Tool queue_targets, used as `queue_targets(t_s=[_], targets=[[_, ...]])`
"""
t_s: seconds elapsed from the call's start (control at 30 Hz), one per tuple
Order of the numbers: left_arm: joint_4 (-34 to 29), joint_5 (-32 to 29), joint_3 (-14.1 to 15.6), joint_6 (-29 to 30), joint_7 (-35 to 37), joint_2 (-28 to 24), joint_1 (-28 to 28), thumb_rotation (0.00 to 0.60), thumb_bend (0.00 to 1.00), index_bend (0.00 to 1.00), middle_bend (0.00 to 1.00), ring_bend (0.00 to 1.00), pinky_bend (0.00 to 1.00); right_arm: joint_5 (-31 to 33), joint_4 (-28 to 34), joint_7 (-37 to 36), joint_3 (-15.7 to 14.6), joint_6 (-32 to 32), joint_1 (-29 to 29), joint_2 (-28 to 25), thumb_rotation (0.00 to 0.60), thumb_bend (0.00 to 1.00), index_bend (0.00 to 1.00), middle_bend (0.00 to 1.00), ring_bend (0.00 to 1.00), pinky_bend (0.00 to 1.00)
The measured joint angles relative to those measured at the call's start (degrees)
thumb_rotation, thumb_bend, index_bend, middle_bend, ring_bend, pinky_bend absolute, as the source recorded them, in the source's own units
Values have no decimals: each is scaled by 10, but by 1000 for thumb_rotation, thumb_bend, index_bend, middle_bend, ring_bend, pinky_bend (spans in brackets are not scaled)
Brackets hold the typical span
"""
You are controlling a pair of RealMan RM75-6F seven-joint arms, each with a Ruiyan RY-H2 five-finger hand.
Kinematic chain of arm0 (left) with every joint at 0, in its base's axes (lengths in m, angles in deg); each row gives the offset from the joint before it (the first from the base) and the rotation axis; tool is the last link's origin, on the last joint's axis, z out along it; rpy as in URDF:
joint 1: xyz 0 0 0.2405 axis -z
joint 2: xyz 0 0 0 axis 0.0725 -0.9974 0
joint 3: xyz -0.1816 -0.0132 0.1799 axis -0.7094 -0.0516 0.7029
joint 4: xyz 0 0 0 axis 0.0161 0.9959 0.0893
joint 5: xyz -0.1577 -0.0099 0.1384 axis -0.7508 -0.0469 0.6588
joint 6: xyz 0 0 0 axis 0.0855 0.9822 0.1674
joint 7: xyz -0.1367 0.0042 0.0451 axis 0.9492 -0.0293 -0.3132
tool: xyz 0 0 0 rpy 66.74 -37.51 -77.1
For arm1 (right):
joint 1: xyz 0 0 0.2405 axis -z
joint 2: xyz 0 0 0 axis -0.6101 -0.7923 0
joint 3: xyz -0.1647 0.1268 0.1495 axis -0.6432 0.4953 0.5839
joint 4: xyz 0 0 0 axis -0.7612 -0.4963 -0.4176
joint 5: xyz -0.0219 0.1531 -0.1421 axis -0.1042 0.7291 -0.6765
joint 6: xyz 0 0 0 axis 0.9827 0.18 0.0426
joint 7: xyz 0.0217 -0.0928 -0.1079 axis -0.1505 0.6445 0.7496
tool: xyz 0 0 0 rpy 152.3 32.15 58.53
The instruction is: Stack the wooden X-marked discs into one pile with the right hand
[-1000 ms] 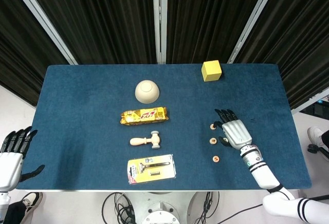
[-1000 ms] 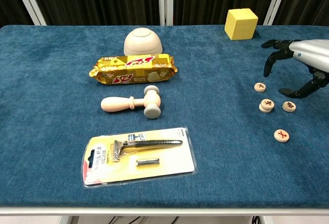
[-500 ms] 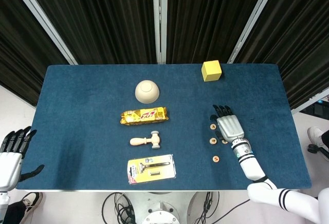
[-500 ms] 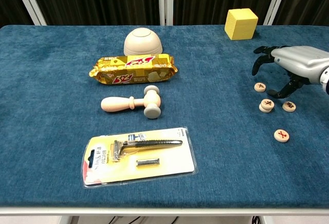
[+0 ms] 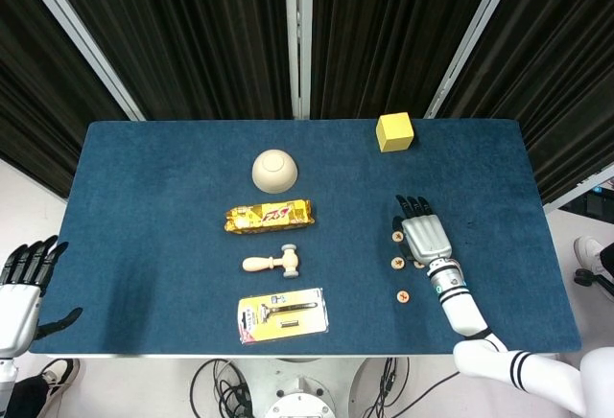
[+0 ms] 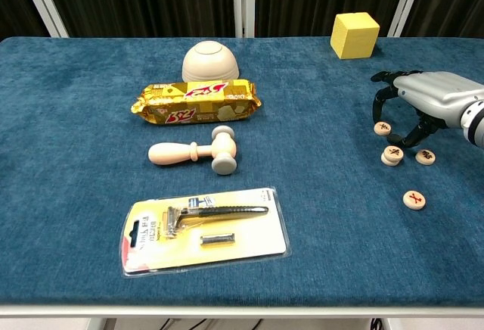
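Several small wooden X-marked discs lie at the table's right side. One disc [image 6: 383, 128] [image 5: 397, 236] lies farthest back. A low pile of two discs [image 6: 392, 154] [image 5: 396, 264] sits just in front of it, a single disc [image 6: 426, 156] to its right, and another disc [image 6: 414, 200] [image 5: 403, 296] nearest the front. My right hand [image 6: 423, 99] [image 5: 425, 236] hovers palm-down over the far discs with its fingers apart and curved downward, holding nothing. Its thumb reaches down just behind the pile. My left hand [image 5: 24, 289] hangs open beside the table's front left corner.
A yellow cube [image 6: 355, 35] stands at the back right. Left of centre are an upturned cream bowl [image 6: 210, 60], a yellow snack packet [image 6: 197, 101], a wooden mallet [image 6: 198, 152] and a packaged razor [image 6: 206, 228]. The blue tabletop [image 6: 325, 254] extends well right of the discs.
My right hand has shifted left and come down over the far discs, its forearm swinging in behind it. The discs and the left hand have not moved.
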Motion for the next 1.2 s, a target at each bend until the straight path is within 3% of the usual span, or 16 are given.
queue_targets(t_s=[0.4, 0.67, 1.0, 1.2], targets=[[2, -2, -1, -2, 2, 1, 1, 600, 138, 77, 0, 0, 0, -2, 1, -10, 3, 3, -1, -3, 600, 321, 551, 2, 0, 0], [2, -2, -1, -3, 0, 1, 2, 600, 138, 77, 0, 0, 0, -31, 59, -24, 1, 23, 8, -46, 600, 322, 575, 10, 0, 0], [-2, -1, 1, -5, -9, 2, 2, 600, 138, 77, 0, 0, 0, -79, 176, -11, -52, 25, 31, -146, 600, 318, 580, 17, 0, 0], [-2, 0, 1, -3, -11, 2, 1, 600, 138, 77, 0, 0, 0, -92, 181, -3, -65, 22, 35, -147, 600, 309, 575, 17, 0, 0]])
